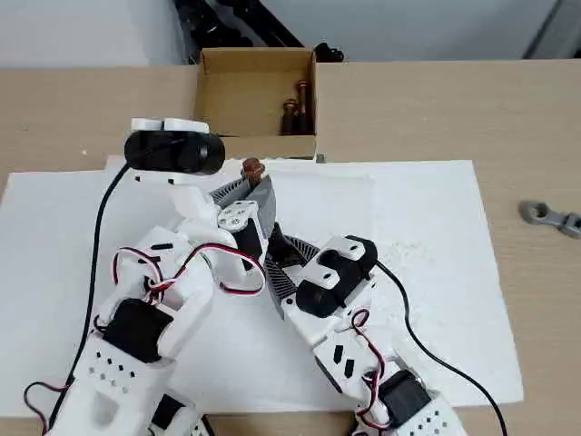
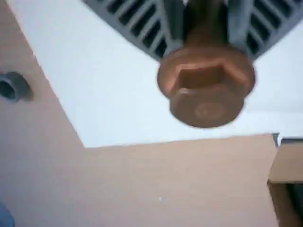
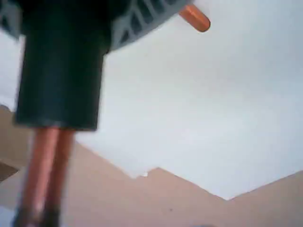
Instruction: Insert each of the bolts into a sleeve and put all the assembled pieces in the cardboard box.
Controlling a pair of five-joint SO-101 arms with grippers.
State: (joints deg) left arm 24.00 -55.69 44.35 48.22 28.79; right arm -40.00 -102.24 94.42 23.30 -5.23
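Note:
My left gripper (image 1: 253,182) (image 2: 206,45) is shut on a copper bolt (image 1: 252,168) (image 2: 206,90), its hex head poking out past the grey fingers (image 2: 142,28) toward the cardboard box (image 1: 211,100). Just behind it, over the white sheet, my right gripper (image 1: 278,247) (image 3: 71,28) is shut on a dark sleeve (image 3: 61,71). A copper shank (image 3: 45,175) comes out of the sleeve's far end. A second copper rod end (image 3: 194,18) shows beside the right finger. Bolts in sleeves (image 1: 295,104) stand in the box's right corner.
A white paper sheet (image 1: 427,272) covers the tan table (image 1: 436,109). A grey metal piece (image 1: 547,216) lies at the table's right. A small grey ring (image 2: 9,86) forms one end of it. The box corner (image 2: 286,165) is near the bolt head.

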